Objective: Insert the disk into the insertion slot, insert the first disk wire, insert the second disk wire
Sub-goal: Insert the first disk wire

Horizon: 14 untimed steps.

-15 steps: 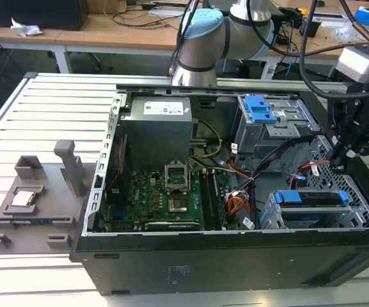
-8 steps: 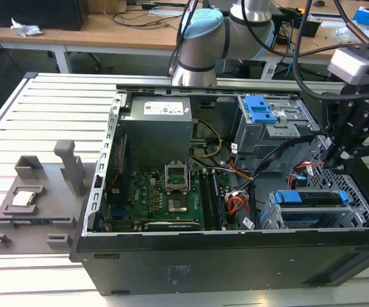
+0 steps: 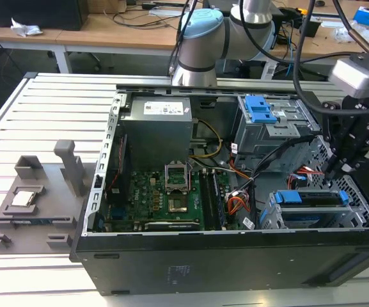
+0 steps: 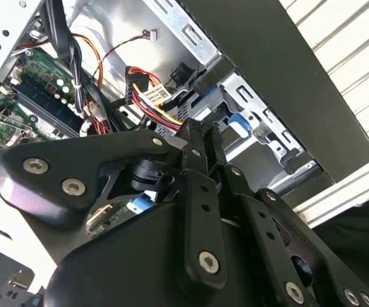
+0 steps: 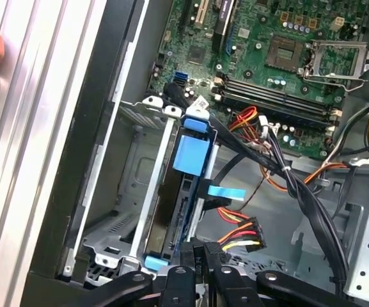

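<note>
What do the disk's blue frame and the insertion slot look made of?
The blue frame on the disk looks like moulded plastic: even bright colour, smooth soft sheen. The insertion slot looks like bare sheet metal, likely steel: light grey, thin folded edges, punched holes, dull shine.

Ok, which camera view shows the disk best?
The first wrist view: the disk sits edge-on in the insertion slot, blue carrier visible along its length. The exterior view shows its blue-framed side from afar; in the second wrist view a blue corner peeks out.
</note>
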### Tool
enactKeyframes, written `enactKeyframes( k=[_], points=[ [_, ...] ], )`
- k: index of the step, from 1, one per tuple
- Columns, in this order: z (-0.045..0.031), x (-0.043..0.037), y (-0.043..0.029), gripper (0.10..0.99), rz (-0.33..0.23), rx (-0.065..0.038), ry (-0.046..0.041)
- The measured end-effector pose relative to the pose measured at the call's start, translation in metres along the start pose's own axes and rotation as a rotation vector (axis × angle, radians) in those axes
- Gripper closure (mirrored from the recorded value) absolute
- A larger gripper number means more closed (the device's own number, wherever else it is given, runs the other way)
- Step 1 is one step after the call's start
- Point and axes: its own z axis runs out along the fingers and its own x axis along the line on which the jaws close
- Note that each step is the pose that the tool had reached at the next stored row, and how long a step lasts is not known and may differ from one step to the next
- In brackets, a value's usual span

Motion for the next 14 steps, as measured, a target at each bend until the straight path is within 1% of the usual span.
enactKeyframes(
  k=[5, 8, 9, 11, 14],
  points=[
    [0.0009, 0.0070, 0.0020, 0.910, 0.000, 0.000, 0.0001],
    [0.0019, 0.0136, 0.0038, 0.910, 0.001, 0.000, 0.0000],
    [0.0020, 0.0136, 0.0039, 0.910, 0.015, -0.001, -0.0006],
    [0.0022, 0.0137, 0.0038, 0.910, 0.084, -0.005, -0.0044],
    [0.0024, 0.0136, 0.0038, 0.910, 0.138, -0.009, -0.0073]
  ],
)
